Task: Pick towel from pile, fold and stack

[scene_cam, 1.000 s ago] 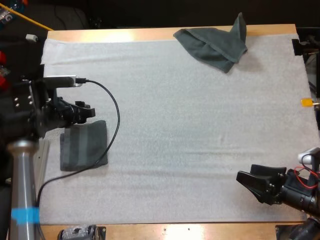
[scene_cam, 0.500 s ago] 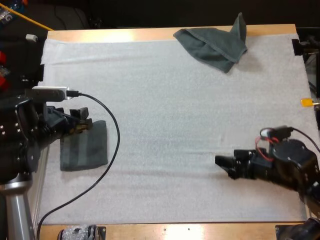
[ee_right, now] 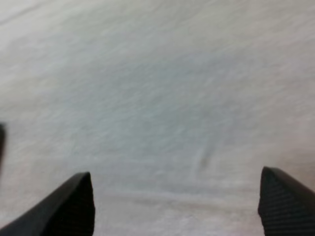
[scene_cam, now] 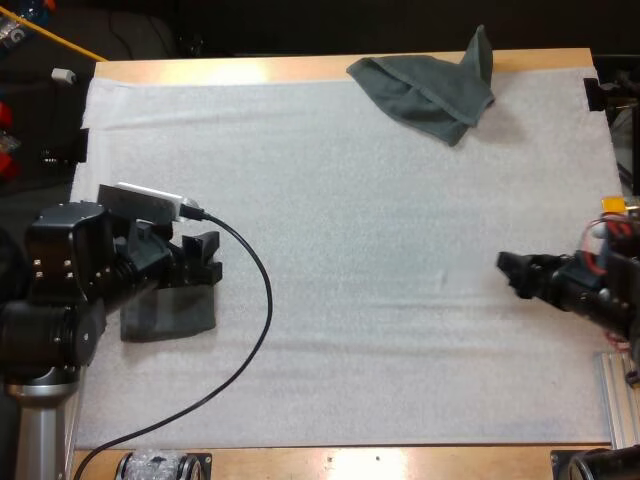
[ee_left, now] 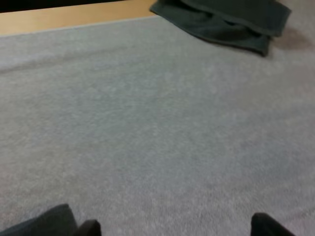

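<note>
Table (scene_cam: 300,68) with the white mat (scene_cam: 350,250) on it. Both arms sit high, the right over bare mat, the left over the folded towel.

Crumpled towel (scene_cam: 430,90): far edge of the mat, well apart from both hands. It's a long way ahead of the left hand (scene_cam: 210,258), across open mat, and off to the side of the right hand (scene_cam: 506,270), which points across the mat rather than at it. The left wrist view has it (ee_left: 226,22) straight out past the fingers.

Folded towel (scene_cam: 165,312): flat, right under and behind the left hand, one corner (ee_left: 39,221) just beside a finger. Looks parked as the stack base.

Left hand: fingers (ee_left: 86,228) apart, nothing between them. Right hand: fingers (ee_right: 74,206) wide apart over bare mat, also nothing held.

My read: next step is fetching the crumpled one.
- Send the right hand, it's nearer.
- Go in with fingers wide and pinch the raised flap, not the bulk.
- Lift high enough that it hangs free before dragging it to mid-mat.
- Left hand should clear off the folded towel so it doesn't scuff it.

Orientation: the heap's long axis runs roughly along the far edge, slanting nearer at the right-hand end. Its peak points up and away, past the table edge.
</note>
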`<move>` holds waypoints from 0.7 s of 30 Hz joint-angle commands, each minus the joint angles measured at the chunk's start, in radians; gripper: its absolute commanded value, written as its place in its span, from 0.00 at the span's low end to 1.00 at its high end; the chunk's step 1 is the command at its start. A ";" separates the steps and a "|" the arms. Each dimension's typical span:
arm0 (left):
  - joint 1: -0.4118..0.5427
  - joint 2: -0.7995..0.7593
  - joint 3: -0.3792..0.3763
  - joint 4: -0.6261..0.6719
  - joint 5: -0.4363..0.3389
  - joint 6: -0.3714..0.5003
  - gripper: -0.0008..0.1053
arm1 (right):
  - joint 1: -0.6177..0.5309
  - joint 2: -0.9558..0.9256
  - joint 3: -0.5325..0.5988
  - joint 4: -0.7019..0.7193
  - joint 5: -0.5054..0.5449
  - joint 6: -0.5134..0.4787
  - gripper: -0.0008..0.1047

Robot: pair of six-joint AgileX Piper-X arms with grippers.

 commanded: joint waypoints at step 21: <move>-0.014 -0.153 -0.005 0.040 -0.076 0.044 0.57 | -0.176 -0.153 -0.180 0.275 0.344 -0.358 0.64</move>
